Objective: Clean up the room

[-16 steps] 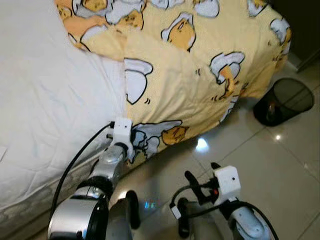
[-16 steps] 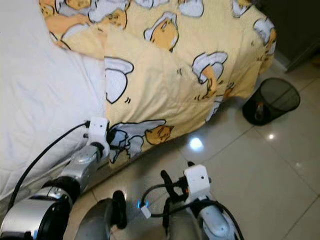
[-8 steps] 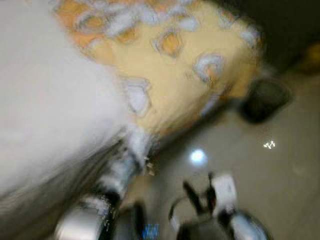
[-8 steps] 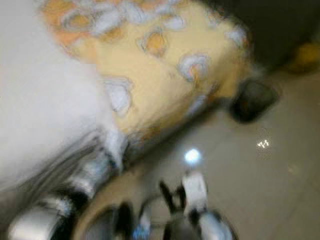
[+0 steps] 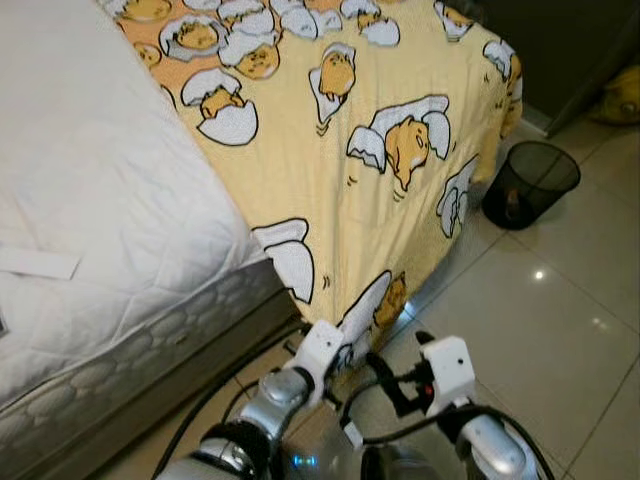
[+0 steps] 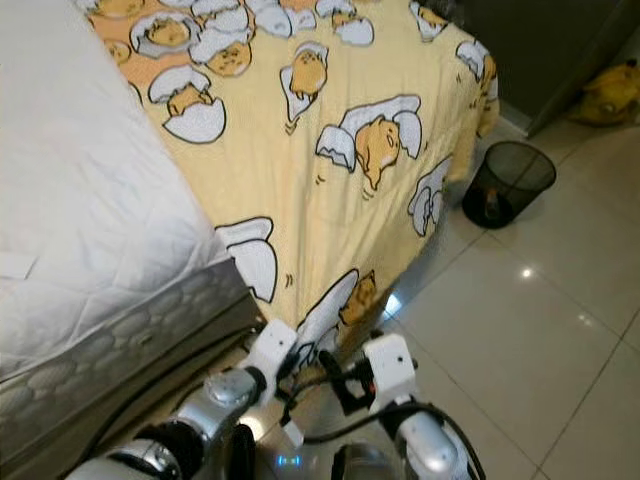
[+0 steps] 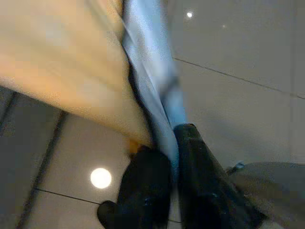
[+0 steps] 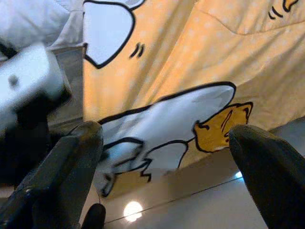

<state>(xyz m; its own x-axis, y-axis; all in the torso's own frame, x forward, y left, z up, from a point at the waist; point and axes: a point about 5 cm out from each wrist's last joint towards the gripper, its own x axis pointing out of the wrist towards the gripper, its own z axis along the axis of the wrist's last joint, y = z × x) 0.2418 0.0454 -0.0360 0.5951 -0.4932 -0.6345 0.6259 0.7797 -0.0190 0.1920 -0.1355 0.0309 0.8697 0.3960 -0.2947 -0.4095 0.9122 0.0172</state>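
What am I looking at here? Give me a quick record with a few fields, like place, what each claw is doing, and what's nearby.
place: bedside, tiled floor
bed: white mattress
cover: yellow blanket draped over the bed's end
left gripper: shut on the blanket's lower edge
right gripper: open, facing the blanket
nearby: black mesh bin on the floor

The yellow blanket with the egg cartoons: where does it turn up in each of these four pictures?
Left eye view: yellow blanket covers the bed and hangs to the floor.
Right eye view: the same.
Left wrist view: its edge sits pinched in the left pincer.
Right wrist view: it hangs beyond the open right pincer.
Shared landmark: shiny floor tiles.
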